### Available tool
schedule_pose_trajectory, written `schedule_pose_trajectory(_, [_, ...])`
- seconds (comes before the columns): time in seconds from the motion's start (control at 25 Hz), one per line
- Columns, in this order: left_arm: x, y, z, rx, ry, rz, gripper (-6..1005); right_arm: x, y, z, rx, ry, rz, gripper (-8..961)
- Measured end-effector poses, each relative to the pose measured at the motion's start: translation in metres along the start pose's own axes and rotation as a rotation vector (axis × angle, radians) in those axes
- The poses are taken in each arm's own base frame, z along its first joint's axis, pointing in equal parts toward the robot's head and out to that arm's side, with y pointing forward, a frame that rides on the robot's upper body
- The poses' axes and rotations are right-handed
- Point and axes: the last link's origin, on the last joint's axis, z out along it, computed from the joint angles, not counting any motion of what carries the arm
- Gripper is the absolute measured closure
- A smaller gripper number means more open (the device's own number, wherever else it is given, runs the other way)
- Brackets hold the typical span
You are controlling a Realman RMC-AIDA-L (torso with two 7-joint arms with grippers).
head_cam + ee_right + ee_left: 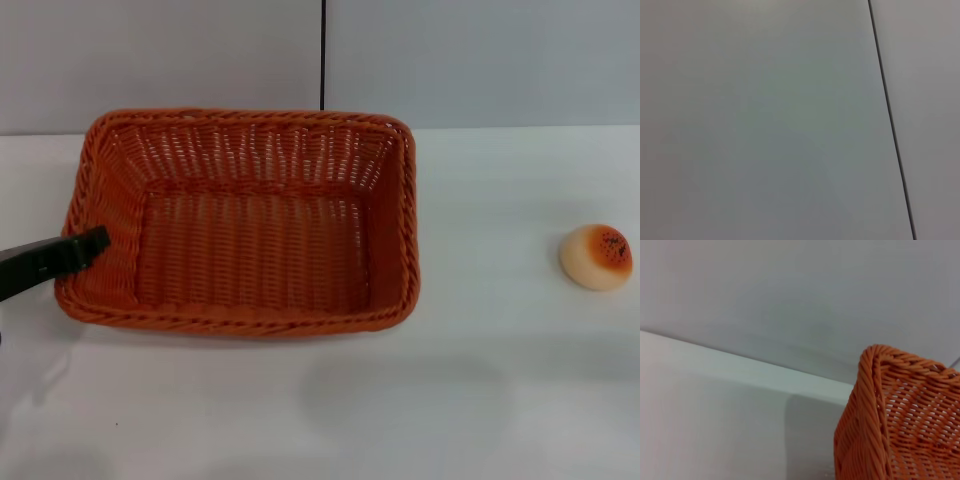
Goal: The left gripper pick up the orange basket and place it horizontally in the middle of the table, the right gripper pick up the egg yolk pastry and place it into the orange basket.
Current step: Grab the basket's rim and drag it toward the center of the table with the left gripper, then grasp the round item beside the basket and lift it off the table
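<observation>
The orange basket lies lengthwise on the white table, left of centre, and holds nothing. My left gripper reaches in from the left edge, its black tip over the basket's left rim. The left wrist view shows one corner of the basket close up. The egg yolk pastry sits alone on the table at the far right, well apart from the basket. My right gripper is out of view; its wrist view shows only a grey wall.
A grey wall with a dark vertical seam stands behind the table. Bare tabletop lies between the basket and the pastry and along the front.
</observation>
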Motion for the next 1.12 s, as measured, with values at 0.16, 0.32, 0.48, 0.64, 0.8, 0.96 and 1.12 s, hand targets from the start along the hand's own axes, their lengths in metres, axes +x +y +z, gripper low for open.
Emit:
schedule_pose_trajectory(0.16, [0.000,0.002,0.001,-0.014,-0.020,0.028,832,0.001,0.000,-0.002,0.003,0.003,0.001,438])
schedule_pose_trajectory(0.32, [0.001,0.002,0.000,-0.019,-0.024,0.031,827,0.001,0.000,-0.002,0.004,0.005,0.002,439])
schedule_pose_trajectory(0.48, [0.001,0.002,-0.001,-0.044,-0.020,0.054,769,0.002,0.001,-0.003,-0.005,0.010,0.002,440])
schedule_pose_trajectory(0.64, [-0.001,-0.008,-0.002,-0.068,0.001,0.028,657,0.001,0.002,-0.003,-0.016,0.007,0.000,441])
schedule_pose_trajectory(0.8, [0.003,-0.022,-0.009,-0.091,0.045,-0.006,524,0.000,0.002,-0.006,-0.014,0.005,-0.001,442])
schedule_pose_trajectory(0.96, [0.012,-0.030,-0.021,-0.122,0.113,-0.003,368,0.000,0.002,-0.008,-0.012,0.004,-0.003,443])
schedule_pose_trajectory(1.12, [0.020,-0.041,-0.034,-0.172,0.201,0.004,211,-0.001,0.000,-0.008,-0.011,0.002,-0.007,445])
